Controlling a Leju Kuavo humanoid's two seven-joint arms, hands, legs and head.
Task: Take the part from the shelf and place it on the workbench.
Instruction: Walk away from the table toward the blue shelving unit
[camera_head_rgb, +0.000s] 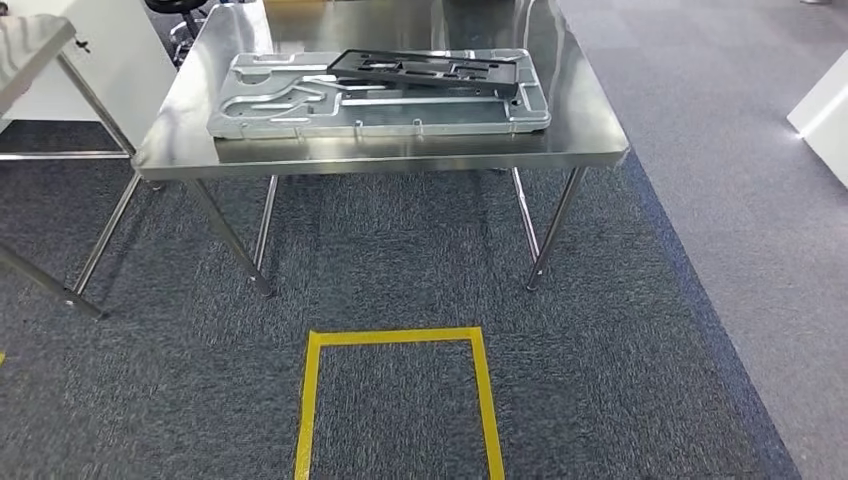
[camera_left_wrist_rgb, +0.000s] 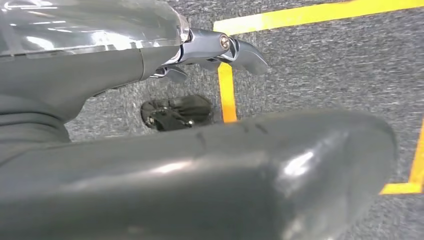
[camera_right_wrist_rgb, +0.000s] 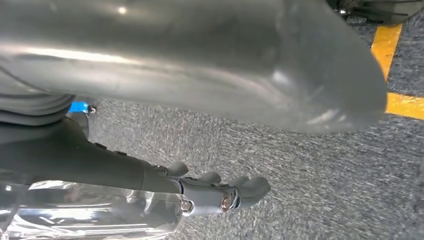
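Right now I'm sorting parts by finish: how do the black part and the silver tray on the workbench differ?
The black part is dark and matte; the silver tray is pale, shiny metal. The black part is narrower and lies on top, slightly askew; the silver tray is wider and rests on the workbench. Both are flat with cut-outs.

The workbench (camera_head_rgb: 380, 150) runs off the top edge, its far side cut away.

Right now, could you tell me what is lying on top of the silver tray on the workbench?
A black frame part lies across the silver tray's far side, hiding the tray surface beneath it.
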